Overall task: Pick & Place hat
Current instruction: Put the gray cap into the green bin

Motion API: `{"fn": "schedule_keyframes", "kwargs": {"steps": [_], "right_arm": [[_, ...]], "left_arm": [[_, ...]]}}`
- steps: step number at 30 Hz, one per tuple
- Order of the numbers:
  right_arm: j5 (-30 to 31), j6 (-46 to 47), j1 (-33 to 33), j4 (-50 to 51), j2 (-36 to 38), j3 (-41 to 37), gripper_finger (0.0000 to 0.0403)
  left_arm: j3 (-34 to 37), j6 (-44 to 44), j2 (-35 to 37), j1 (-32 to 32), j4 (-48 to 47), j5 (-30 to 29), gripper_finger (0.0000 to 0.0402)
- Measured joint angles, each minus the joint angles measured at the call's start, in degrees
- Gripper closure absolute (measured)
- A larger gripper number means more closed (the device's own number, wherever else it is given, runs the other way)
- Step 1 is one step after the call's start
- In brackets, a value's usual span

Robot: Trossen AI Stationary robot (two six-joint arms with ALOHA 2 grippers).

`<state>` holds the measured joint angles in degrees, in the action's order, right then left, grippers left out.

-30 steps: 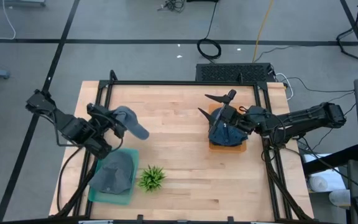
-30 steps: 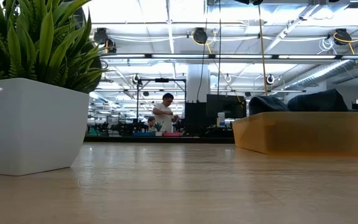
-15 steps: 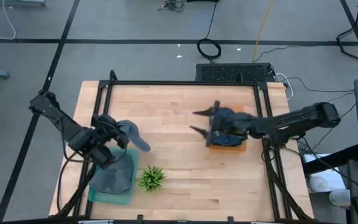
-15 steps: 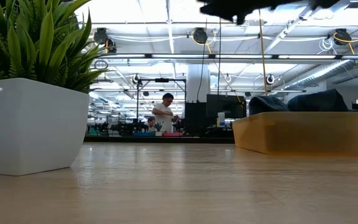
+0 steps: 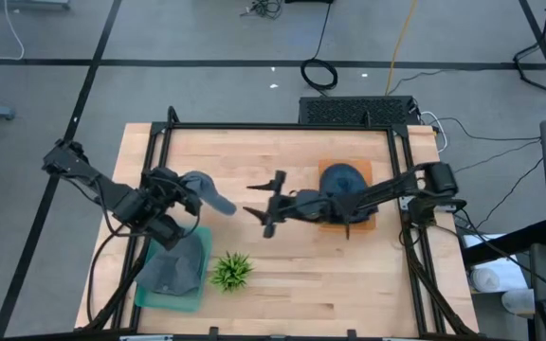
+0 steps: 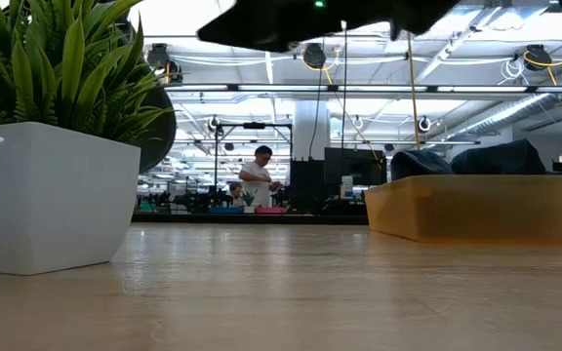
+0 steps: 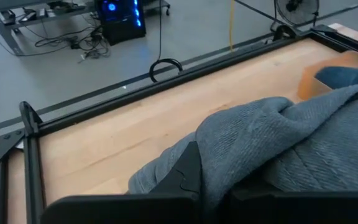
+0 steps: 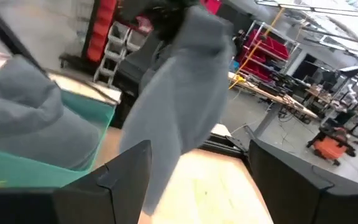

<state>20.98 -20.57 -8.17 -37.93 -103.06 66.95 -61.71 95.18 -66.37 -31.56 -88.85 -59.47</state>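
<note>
Grey hat (image 5: 201,189) clenched in left hand (image 5: 180,194) above teal bin (image 5: 186,296); right hand (image 5: 265,210), released, swung off orange tray (image 5: 362,224) toward it, likely for handover.

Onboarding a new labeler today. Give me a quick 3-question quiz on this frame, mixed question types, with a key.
1. True or false: the left gripper is shut on a grey hat.
2. Where does the right gripper hang?
A. Over the orange tray
B. Open over mid-table, between the two trays
C. Inside the teal tray
3. Fill in: the small potted plant stands just beside the ____ tray, which already holds a grey hat.

Key
1. True; the left wrist view shows grey cloth pinched at the fingers.
2. B; the orange tray with its dark blue hat lies behind it.
3. teal
</note>
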Motion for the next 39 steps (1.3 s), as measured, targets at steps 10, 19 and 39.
{"fn": "schedule_keyframes", "kwargs": {"steps": [10, 19, 39], "right_arm": [[1.56, -2.43, -2.14, 4.40, -6.06, 9.50, 0.0147], [7.64, -1.39, -2.38, 8.11, -6.39, 9.50, 0.0147], [13.54, 1.07, -2.33, 15.58, -6.28, 9.50, 0.0213]], "left_arm": [[-0.03, -2.13, 0.04, 2.88, 4.88, -4.10, 0.0397], [-0.06, -10.87, 0.04, 5.58, 15.07, -5.61, 0.0397], [-0.44, -32.00, 0.52, 9.80, 33.98, -3.29, 0.0397]]}}
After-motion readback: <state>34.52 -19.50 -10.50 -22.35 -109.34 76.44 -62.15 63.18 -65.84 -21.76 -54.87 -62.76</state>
